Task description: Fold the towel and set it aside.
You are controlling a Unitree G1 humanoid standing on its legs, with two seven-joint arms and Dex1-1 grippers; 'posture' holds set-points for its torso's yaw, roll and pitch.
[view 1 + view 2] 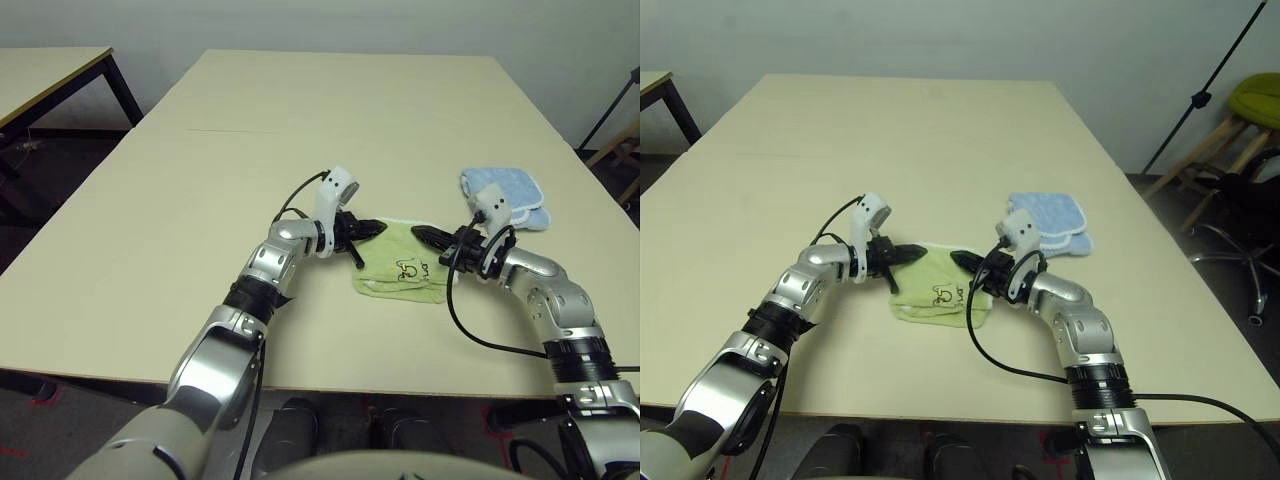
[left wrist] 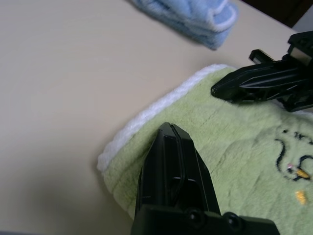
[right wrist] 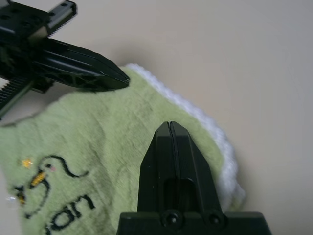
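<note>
Green terry towel (image 1: 405, 265) lies folded small on the counter (image 1: 200, 200) between both hands: left hand (image 1: 372, 228) and right hand (image 1: 424, 236) pinched together, seemingly empty. Setting aside remains.

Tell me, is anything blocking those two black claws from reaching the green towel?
No. The left gripper and right gripper, both shut, sit right over the folded light green terry-cloth towel with nothing between. The folded light blue cloth lies off beyond the right gripper, apart from the towel.
</note>
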